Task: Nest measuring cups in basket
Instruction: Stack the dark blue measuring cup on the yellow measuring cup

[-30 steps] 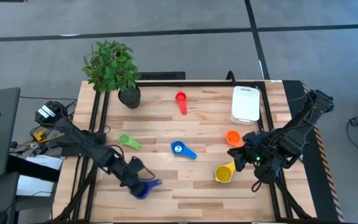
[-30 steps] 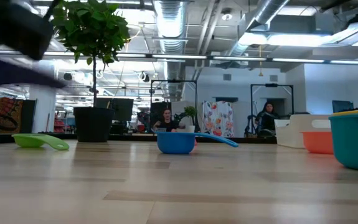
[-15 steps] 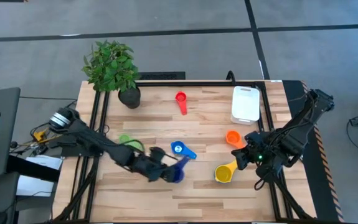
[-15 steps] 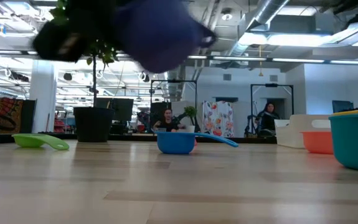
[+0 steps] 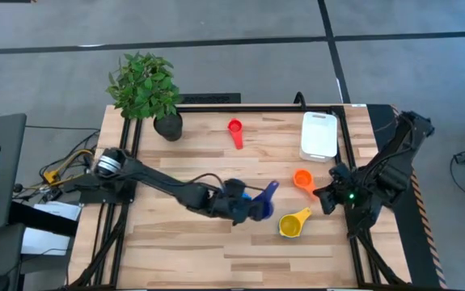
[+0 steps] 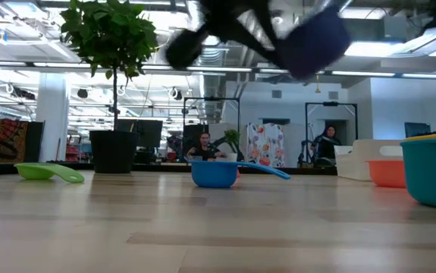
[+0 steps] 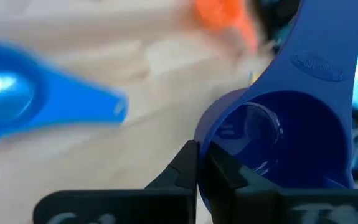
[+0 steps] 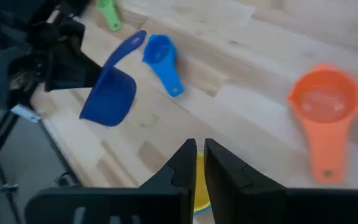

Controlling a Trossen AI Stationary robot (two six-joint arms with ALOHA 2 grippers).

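The basket [image 5: 319, 135] is sitting at the far right of the surface [image 5: 216, 242], with the potted plant [image 5: 145, 90] standing at the far left corner. Between them one cup [image 5: 234, 128] is lying, and two more cups [image 5: 302, 179] [image 5: 292, 225] are resting nearer, below the basket.

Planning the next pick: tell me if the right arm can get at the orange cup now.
Probably yes. The orange cup lies in the open right beside the right gripper, nothing between them; the left gripper with its dark blue cup is farther off.

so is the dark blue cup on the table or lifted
Lifted: the left gripper holds the dark blue cup by its rim, well above the tabletop in the low view.
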